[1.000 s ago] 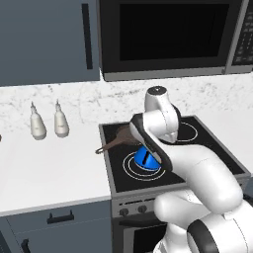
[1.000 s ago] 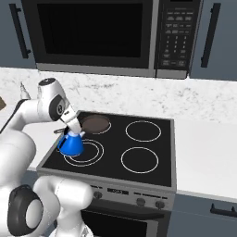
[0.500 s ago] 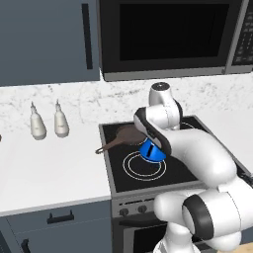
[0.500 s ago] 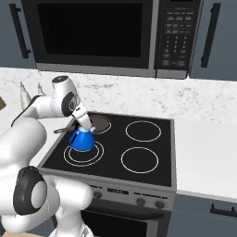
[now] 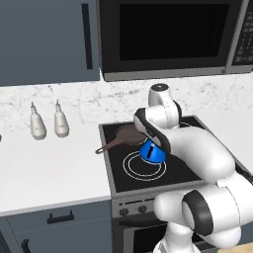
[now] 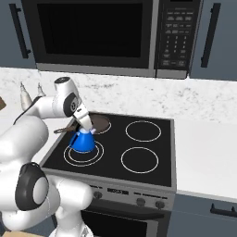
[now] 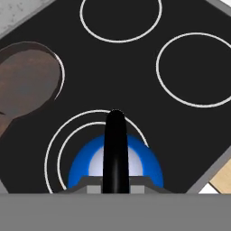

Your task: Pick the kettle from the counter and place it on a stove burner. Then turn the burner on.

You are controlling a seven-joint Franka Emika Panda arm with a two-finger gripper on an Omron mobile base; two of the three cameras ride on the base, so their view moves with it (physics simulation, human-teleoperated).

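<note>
The small blue kettle (image 6: 83,141) hangs from its black arched handle (image 7: 115,144), and my gripper (image 6: 87,126) is shut on that handle. It sits low over the double-ring stove burner (image 6: 86,154) at the front left of the black cooktop; whether its base touches the glass I cannot tell. In the left base view the kettle (image 5: 152,152) peeks out under my forearm above the burner (image 5: 145,166). Looking down from the hand, my gripper (image 7: 115,182) clamps the handle and the blue body (image 7: 140,169) covers the near part of the rings (image 7: 58,144). The white counter (image 5: 49,173) lies left of the stove.
A dark brown frying pan (image 5: 129,134) rests on the rear left burner, its handle pointing at the counter, close behind the kettle. Two cream bottles (image 5: 37,126) (image 5: 61,123) stand by the backsplash. A microwave (image 6: 97,34) hangs above. Two single-ring burners (image 6: 143,131) (image 6: 140,159) lie to the right.
The arm has carried the kettle a little right and back over the double-ring burner, and its elbow has swung to the right. The grip on the handle has held.
</note>
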